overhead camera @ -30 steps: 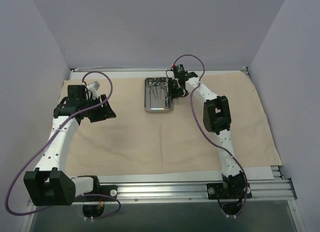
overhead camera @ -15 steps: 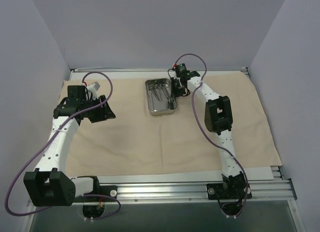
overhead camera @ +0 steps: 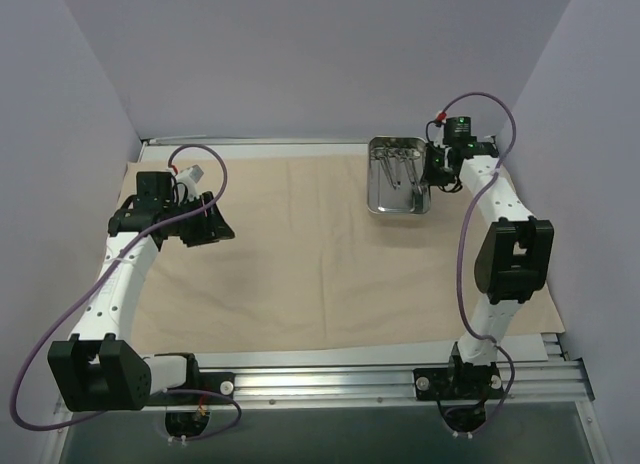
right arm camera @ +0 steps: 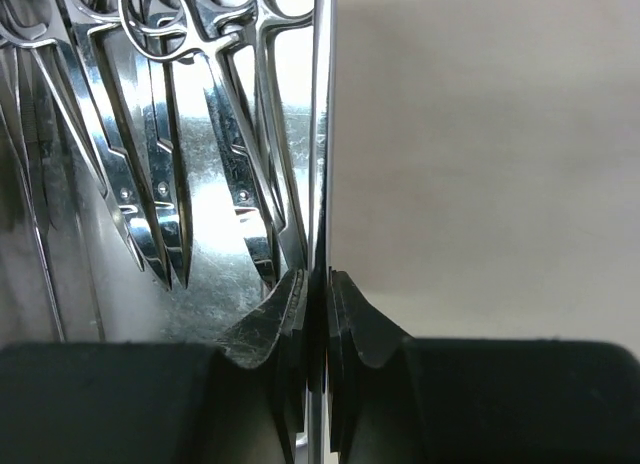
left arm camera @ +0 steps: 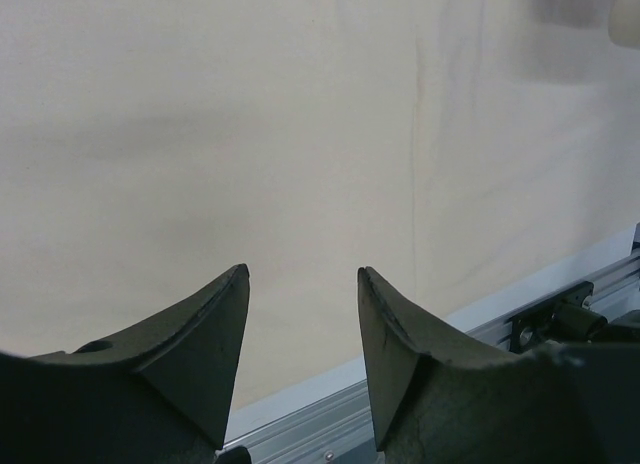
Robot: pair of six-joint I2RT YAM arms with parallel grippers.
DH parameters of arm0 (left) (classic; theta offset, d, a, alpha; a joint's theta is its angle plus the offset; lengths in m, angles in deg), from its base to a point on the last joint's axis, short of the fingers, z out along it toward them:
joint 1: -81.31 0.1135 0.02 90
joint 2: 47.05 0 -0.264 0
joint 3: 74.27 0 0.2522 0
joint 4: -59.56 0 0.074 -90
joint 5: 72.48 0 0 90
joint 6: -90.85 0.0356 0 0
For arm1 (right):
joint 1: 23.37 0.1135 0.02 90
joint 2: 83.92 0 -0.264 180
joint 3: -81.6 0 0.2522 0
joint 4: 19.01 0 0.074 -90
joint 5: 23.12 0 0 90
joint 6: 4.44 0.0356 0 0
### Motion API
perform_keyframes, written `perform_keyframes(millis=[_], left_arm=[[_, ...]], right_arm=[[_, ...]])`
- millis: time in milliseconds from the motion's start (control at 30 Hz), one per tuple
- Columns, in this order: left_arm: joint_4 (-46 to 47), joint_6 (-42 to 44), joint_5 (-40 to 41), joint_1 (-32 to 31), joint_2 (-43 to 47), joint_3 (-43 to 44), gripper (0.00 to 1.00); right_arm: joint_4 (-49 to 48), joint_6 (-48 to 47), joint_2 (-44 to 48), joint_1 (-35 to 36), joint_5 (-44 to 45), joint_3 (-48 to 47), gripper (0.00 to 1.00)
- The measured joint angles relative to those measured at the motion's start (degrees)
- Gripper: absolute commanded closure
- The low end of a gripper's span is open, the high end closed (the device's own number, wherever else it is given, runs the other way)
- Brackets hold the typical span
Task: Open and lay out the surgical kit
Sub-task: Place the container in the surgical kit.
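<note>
- The cloth wrap lies spread flat over the table, from the far edge to the rail at the near edge.
- The steel tray sits over the cloth's far right part; it is held up off the cloth.
- The instruments lie side by side in the tray, ring handles toward its far end.
- The right gripper meets the tray's right wall, one finger inside, one outside.
- The left gripper hangs over the cloth's left side, well apart from the tray.
</note>
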Motion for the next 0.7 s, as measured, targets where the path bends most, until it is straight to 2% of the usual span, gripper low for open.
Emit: perform_keyframes(millis=[300, 567, 700], left_arm=[[0.4, -0.2, -2.2, -0.2, -2.7, 0.0, 0.43], [0.3, -0.2, -2.3, -0.3, -5.7, 0.3, 0.43], [-0.7, 0.0, -1.5, -0.3, -8.3, 3.0, 0.43]], right_arm=[[0.9, -11.7, 1.6, -7.6, 2.4, 7.3, 1.0], [-2.1, -15.4, -0.8, -11.8, 0.0, 9.1, 1.0], [-4.7, -15.6, -1.7, -13.5, -0.2, 13.5, 1.0]])
